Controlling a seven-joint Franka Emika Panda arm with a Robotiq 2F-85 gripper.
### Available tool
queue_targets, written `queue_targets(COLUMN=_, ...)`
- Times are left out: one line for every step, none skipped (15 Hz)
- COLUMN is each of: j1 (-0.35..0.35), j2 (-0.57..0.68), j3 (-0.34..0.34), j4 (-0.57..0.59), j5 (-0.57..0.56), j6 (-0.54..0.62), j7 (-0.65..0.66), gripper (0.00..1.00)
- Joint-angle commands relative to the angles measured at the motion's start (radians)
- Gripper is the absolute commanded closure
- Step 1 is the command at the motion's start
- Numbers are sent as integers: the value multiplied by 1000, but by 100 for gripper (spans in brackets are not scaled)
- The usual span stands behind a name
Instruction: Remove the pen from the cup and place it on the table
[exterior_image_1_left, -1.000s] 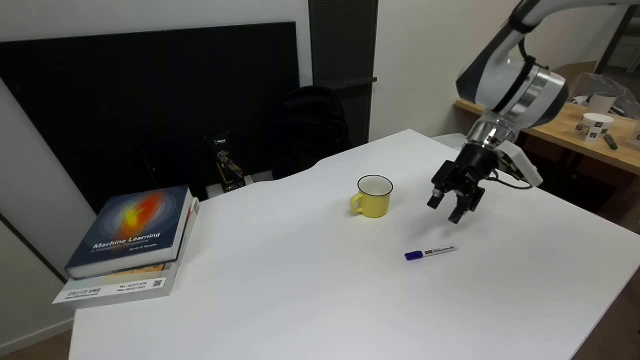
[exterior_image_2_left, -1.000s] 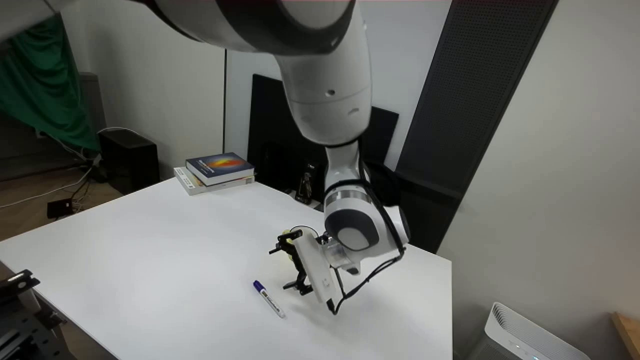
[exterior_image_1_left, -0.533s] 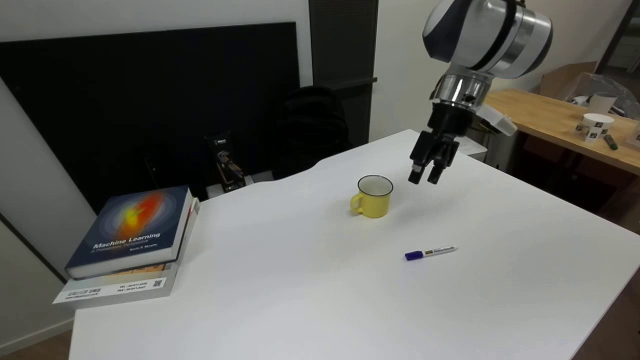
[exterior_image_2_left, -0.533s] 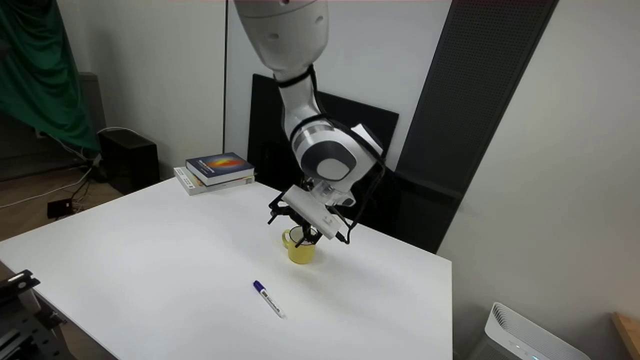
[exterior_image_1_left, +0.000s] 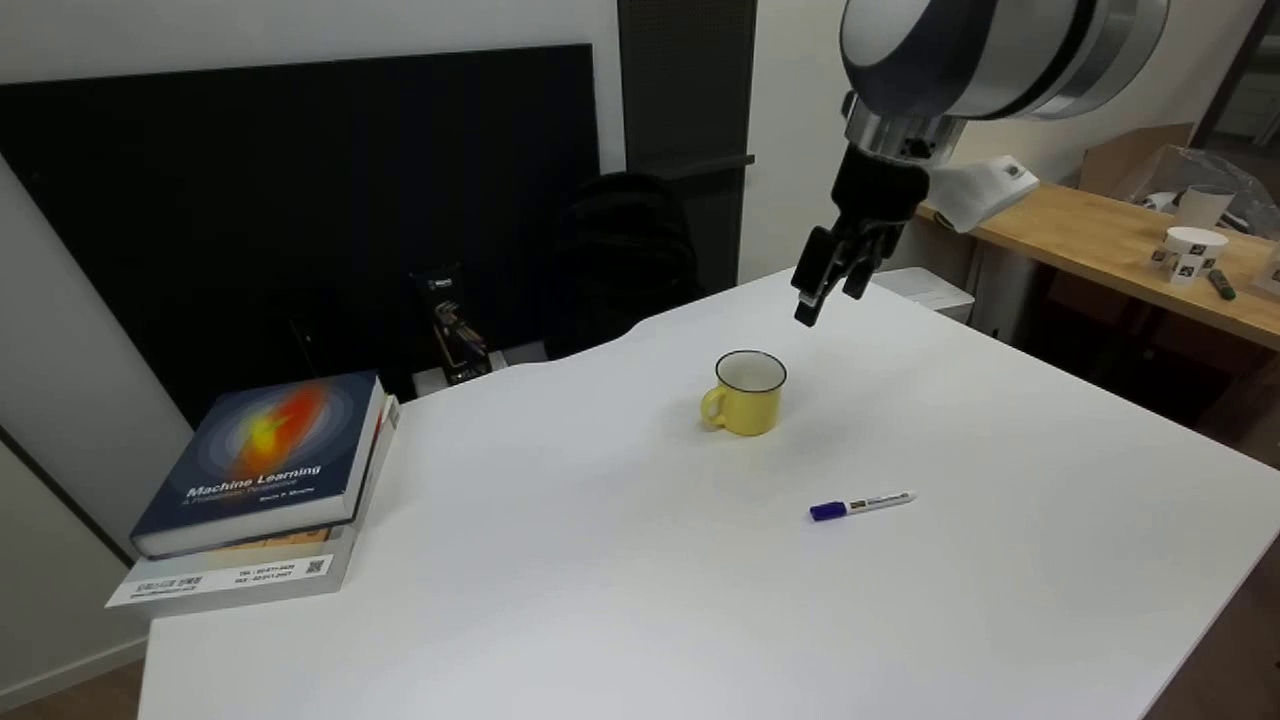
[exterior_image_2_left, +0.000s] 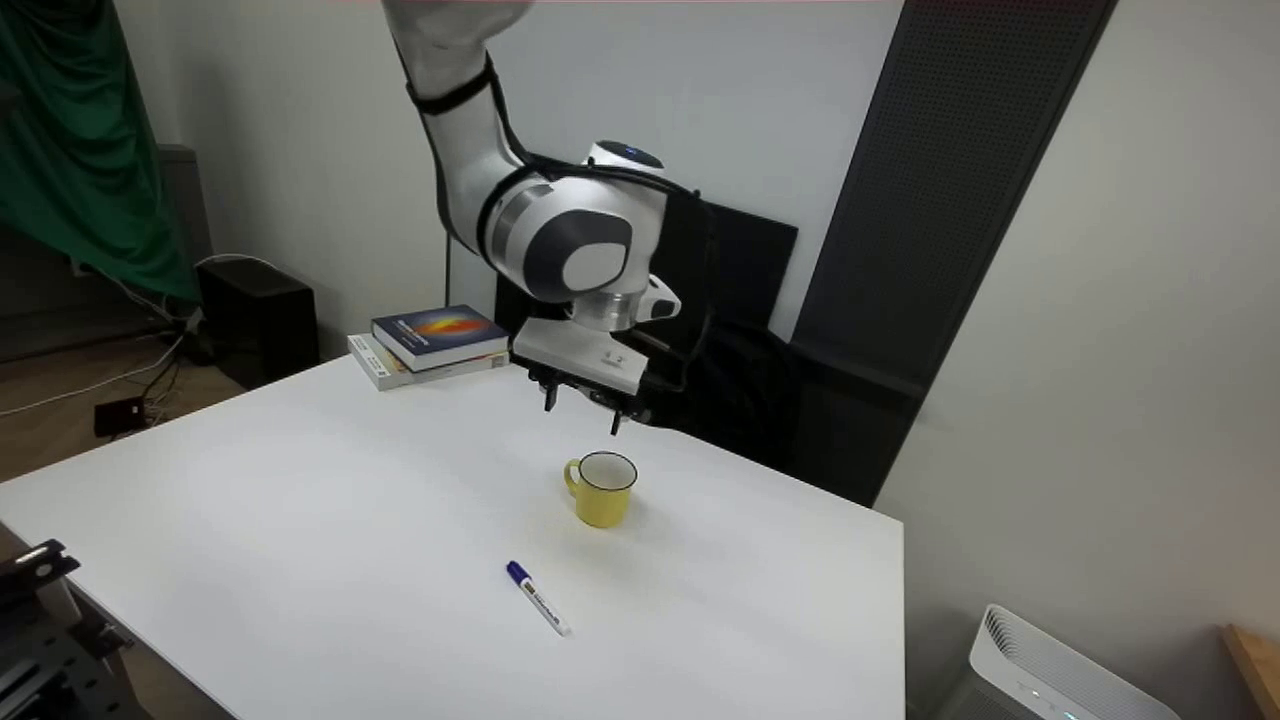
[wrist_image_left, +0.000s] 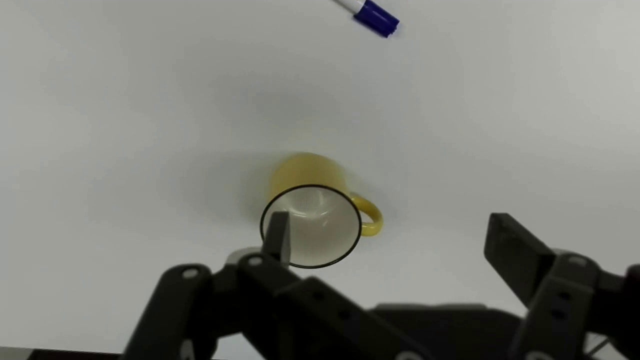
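The pen, a white marker with a blue cap, lies flat on the white table (exterior_image_1_left: 560, 580) in both exterior views (exterior_image_1_left: 862, 506) (exterior_image_2_left: 538, 600). Its capped end (wrist_image_left: 376, 19) shows at the top of the wrist view. The yellow cup (exterior_image_1_left: 750, 410) stands upright on the table; its handle and dark rim also show in an exterior view (exterior_image_2_left: 603, 507). In the wrist view the cup (wrist_image_left: 308, 172) has nothing visible inside, though one finger covers part of its rim. My gripper (exterior_image_1_left: 830, 307) is open and empty, raised above the table near the cup (exterior_image_2_left: 582, 420), fingers wide apart (wrist_image_left: 389, 215).
Two stacked books (exterior_image_1_left: 260, 470) lie at the table's far corner, also seen in an exterior view (exterior_image_2_left: 440, 340). A dark panel (exterior_image_1_left: 300, 220) and a black backpack (exterior_image_1_left: 625, 260) stand behind the table. A wooden desk (exterior_image_1_left: 1080, 245) holds cups.
My gripper has risen from low over the table near the pen and moved back toward the far edge behind the cup, turning to point down. The pen and cup have not moved.
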Motion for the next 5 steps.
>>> queue_targets(j1=182, j2=-68, j3=-185, j4=-91, j5=-133, j6=62, j7=267, gripper=0)
queue_targets(j1=30, j2=-28, j3=-34, j4=-42, j5=-142, j6=47, j7=185, gripper=0)
queue_targets(j1=48, j2=-34, j3=-50, j4=-49, j5=-168, j6=47, j7=212, gripper=0)
queue_targets(j1=35, j2=-32, j3=-31, j4=-49, j5=-170, j6=47, j7=208, gripper=0)
queue_targets(j1=21, j2=-30, j3=-17, j4=-49, j5=-170, j6=46, j7=204, gripper=0)
